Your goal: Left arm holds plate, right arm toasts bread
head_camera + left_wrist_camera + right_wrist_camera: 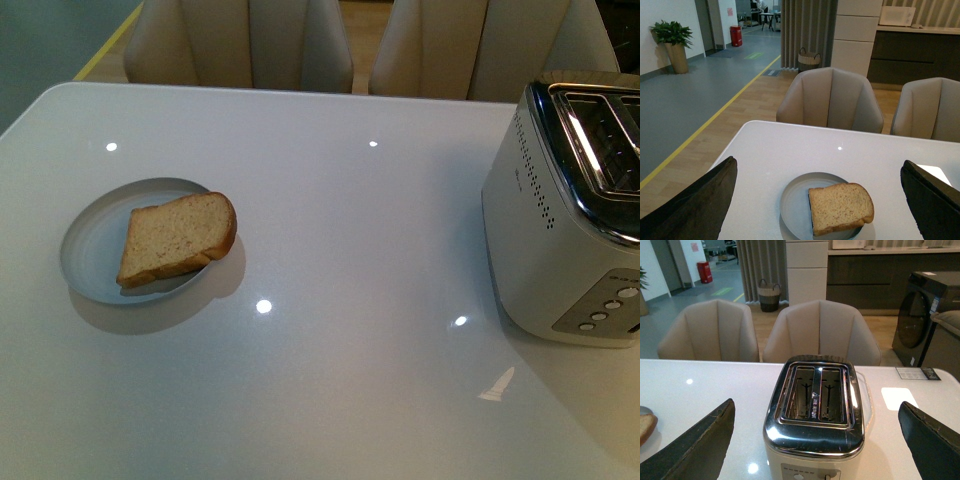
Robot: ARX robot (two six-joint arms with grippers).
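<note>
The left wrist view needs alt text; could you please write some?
A bread slice lies on a round pale plate on a white table, seen between the dark fingers of the open left gripper. Two beige chairs stand behind it.

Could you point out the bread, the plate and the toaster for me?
bread (pixel 176 238), front view, middle of slice.
plate (pixel 92 250), front view, bare left part.
toaster (pixel 540 250), front view, white side wall.

**A:** What shows of the robot itself on your screens?

**B:** Only fingers. My left gripper (pixel 819 161) has two matte, blackish fingers (pixel 695 210), wedge-shaped and tapering to blunt tips.

**A:** And the other one?

**B:** My right gripper (pixel 816 402) looks the same to me, dark wedges with pale, scuffed edges.
</note>
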